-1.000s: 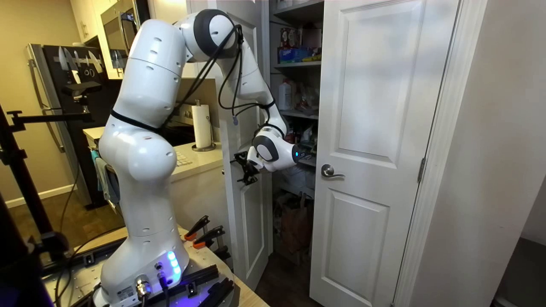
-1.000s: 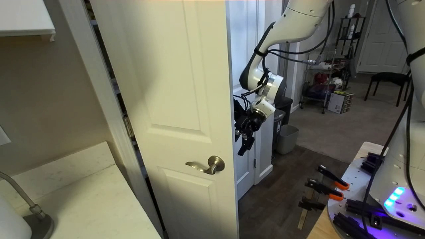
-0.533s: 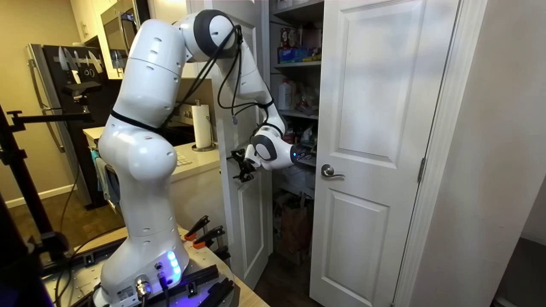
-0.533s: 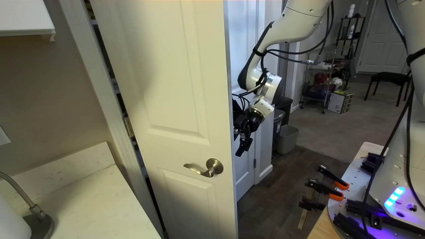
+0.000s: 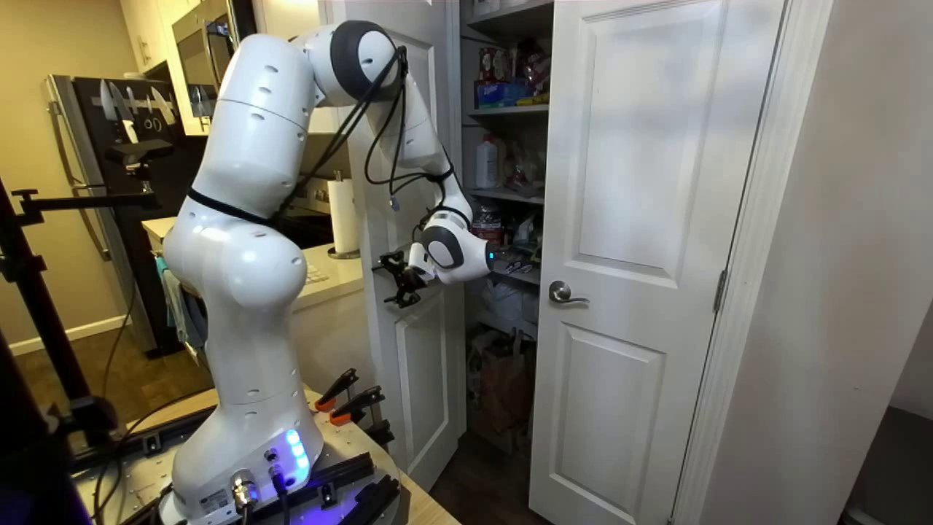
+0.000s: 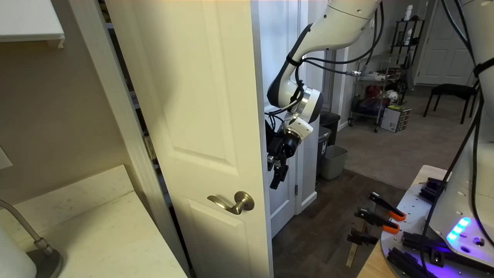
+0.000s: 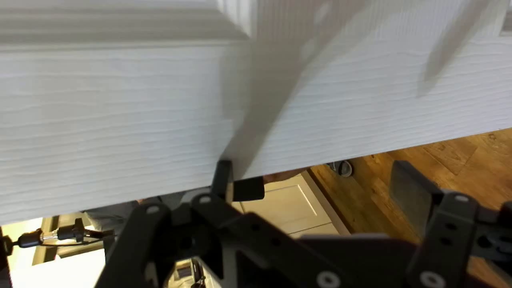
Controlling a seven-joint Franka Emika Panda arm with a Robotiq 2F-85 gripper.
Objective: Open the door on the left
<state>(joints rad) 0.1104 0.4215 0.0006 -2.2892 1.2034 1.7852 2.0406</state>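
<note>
step: we're, by our reading, pushing the door (image 5: 421,357) wider from its inner face | door: partly open, left of the shelves (image 5: 508,111) | claw (image 7: 314,172): spread wide, gripping nothing | next: we likely need steady outward pressure, minding a slip off the free edge

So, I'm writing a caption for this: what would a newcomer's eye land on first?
Probably the big white robot arm, left of centre in an exterior view, with blue lights glowing low on it. Next, its spread black end effector by the open left-hand door; then the stocked closet shelves between that and the right-hand door.
</note>
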